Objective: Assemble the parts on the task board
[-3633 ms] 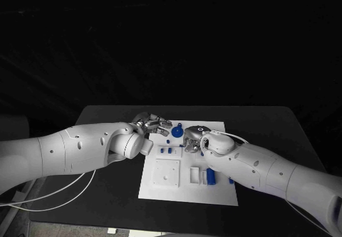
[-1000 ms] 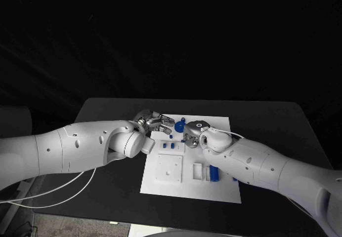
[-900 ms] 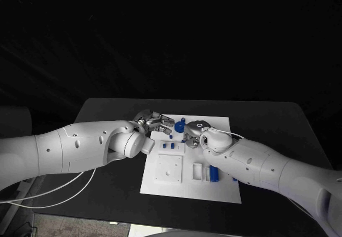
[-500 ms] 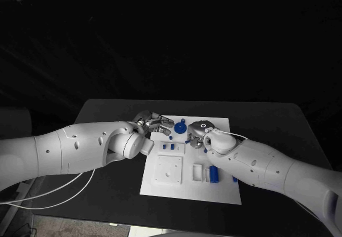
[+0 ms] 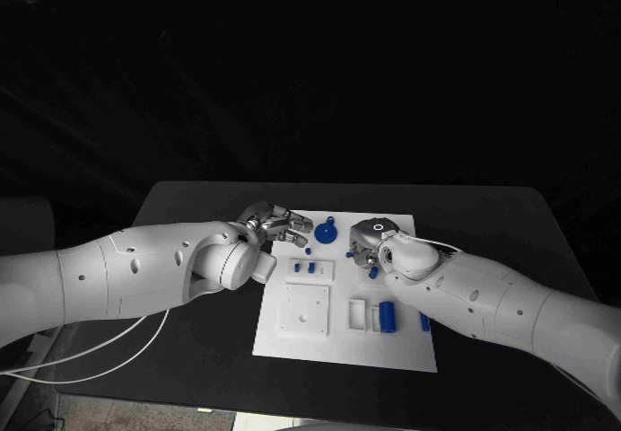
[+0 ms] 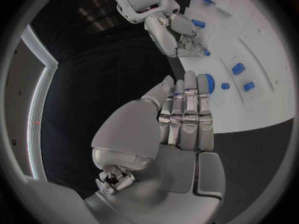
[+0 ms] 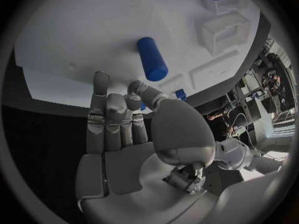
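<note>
The white task board (image 5: 339, 337) lies mid-table; since a second ago the right hand (image 5: 371, 241) has drawn back toward the board's right edge, fingers closed on a small blue part; left hand (image 5: 269, 222) stays open; blue parts (image 5: 386, 315) unplaced.

no readable text, labels, brands, numbers or signs anywhere

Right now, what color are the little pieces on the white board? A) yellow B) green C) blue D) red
C: the small parts lying on the white task board are blue.
</note>
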Available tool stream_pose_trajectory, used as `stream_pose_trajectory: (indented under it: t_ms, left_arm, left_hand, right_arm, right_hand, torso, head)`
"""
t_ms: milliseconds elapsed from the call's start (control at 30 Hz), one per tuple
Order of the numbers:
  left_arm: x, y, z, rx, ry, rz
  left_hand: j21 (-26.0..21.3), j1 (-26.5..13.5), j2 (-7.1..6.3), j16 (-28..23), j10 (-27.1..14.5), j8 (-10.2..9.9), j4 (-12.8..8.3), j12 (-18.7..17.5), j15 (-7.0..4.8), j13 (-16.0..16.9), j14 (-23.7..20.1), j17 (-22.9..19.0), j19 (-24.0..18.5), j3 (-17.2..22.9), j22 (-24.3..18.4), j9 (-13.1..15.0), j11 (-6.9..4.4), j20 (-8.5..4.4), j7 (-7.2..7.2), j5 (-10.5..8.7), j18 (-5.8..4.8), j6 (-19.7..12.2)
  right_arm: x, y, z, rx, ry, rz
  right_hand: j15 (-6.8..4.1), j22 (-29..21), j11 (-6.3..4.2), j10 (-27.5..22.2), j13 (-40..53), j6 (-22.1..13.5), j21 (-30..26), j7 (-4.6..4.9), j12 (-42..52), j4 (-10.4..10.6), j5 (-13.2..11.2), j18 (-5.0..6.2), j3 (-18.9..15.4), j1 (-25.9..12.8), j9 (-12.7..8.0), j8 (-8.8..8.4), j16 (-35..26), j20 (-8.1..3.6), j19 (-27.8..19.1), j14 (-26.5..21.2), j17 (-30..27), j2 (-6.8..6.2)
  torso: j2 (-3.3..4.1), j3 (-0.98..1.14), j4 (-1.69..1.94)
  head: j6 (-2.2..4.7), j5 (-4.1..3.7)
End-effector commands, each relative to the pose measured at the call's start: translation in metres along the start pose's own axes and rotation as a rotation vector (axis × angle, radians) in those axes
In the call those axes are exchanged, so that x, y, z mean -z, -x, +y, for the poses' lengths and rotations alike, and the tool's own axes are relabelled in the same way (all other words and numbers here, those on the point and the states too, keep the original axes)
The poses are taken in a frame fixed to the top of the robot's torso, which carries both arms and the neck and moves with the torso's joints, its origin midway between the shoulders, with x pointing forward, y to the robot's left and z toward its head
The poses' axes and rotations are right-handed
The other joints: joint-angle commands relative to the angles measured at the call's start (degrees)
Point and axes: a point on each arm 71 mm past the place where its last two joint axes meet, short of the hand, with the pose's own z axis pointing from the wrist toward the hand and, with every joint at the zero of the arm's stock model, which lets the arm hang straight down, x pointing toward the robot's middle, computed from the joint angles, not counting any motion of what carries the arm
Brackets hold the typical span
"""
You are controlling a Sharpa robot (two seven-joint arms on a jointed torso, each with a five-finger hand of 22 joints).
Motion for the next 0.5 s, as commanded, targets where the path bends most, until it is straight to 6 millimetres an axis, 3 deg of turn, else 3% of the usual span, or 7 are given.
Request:
stream_pose_trajectory:
  t_ms: [33,233,500]
  left_arm:
    - [0.0004,-0.0027,-0.0018,-0.004,-0.01,0.023]
    - [0.0006,-0.003,-0.0016,-0.005,-0.008,0.026]
    - [0.0008,-0.0028,-0.0013,-0.005,-0.004,0.029]
  left_hand:
    - [-0.11,-0.11,-0.17,-0.25,-0.27,-0.04,-0.18,-0.2,0.02,-0.06,-0.47,-0.06,-0.38,0.22,0.05,-0.04,-0.07,-0.08,-0.03,0.31,-0.57,-0.41]
    - [-0.39,-0.2,-0.21,-0.26,-0.35,-0.04,-0.16,-0.19,0.05,-0.06,-0.51,-0.06,-0.34,0.25,0.22,-0.04,-0.04,-0.04,0.0,0.27,-0.57,-0.56]
    - [-0.78,-0.3,-0.32,-0.26,-0.54,-0.04,-0.11,-0.2,0.11,-0.06,-0.64,-0.09,-0.26,0.27,0.34,-0.04,0.03,0.01,0.04,0.22,-0.56,-0.74]
  right_arm:
    - [0.006,-0.0267,-0.0061,0.05,-0.034,0.187]
    - [0.0049,-0.0288,-0.0036,0.06,-0.03,0.217]
    - [0.0038,-0.0296,-0.0021,0.065,-0.036,0.203]
  right_hand:
    - [0.13,0.76,0.12,-0.06,-0.1,0.57,0.11,0.02,-0.4,-0.09,-0.13,0.73,-0.74,-0.52,0.12,0.24,-0.33,0.35,-0.15,-0.06,-0.16,-0.76]
    - [0.41,0.34,0.36,-1.19,-1.12,-0.22,-0.35,-0.16,-1.53,1.01,-0.09,0.49,-4.44,-1.79,0.02,0.12,-1.04,0.74,-0.5,-0.58,-0.67,-2.8]
    - [0.73,-1.38,0.87,-1.87,-1.8,-3.07,-1.48,0.55,-1.77,4.26,-0.07,-0.1,-8.02,-0.94,-0.08,0.1,-1.24,0.35,0.07,-0.86,-0.89,-5.05]
  torso:
    - [0.04,0.04,-0.02]
    - [0.06,-0.09,0.15]
    - [0.08,-0.05,0.09]
  head:
    - [0.02,-0.05]
    - [-0.03,-0.18]
    - [-0.13,-0.16]
